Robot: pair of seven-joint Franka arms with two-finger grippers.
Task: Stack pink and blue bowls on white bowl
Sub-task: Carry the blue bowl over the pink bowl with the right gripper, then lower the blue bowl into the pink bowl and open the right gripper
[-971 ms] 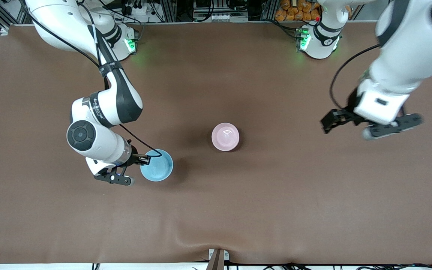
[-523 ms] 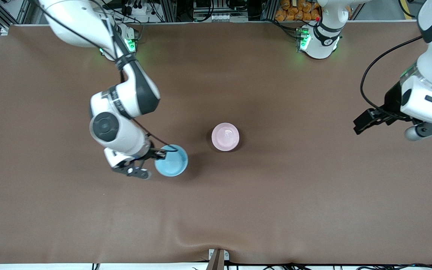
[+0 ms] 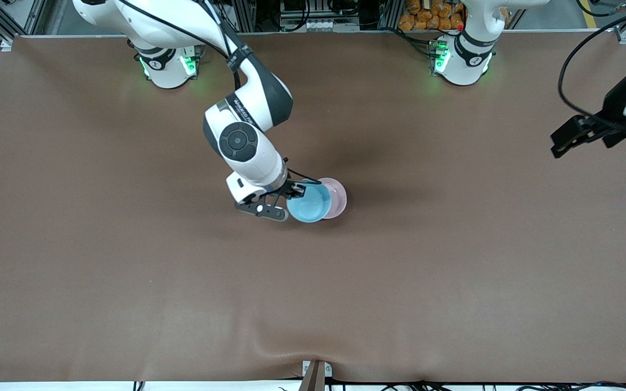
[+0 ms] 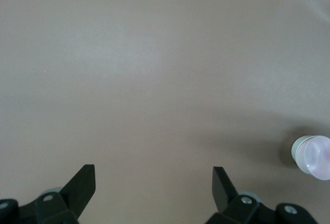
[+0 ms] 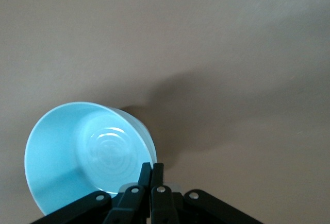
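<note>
I'm on the last stacking step: my right gripper (image 3: 298,191) pinches the blue bowl (image 3: 308,203) by its rim, held partly over the pink bowl (image 3: 337,196) at mid-table. Next I centre it, then lower. My left gripper (image 3: 598,142) is still drawing back and up, jaws spread, over the left arm's end of the table.
</note>
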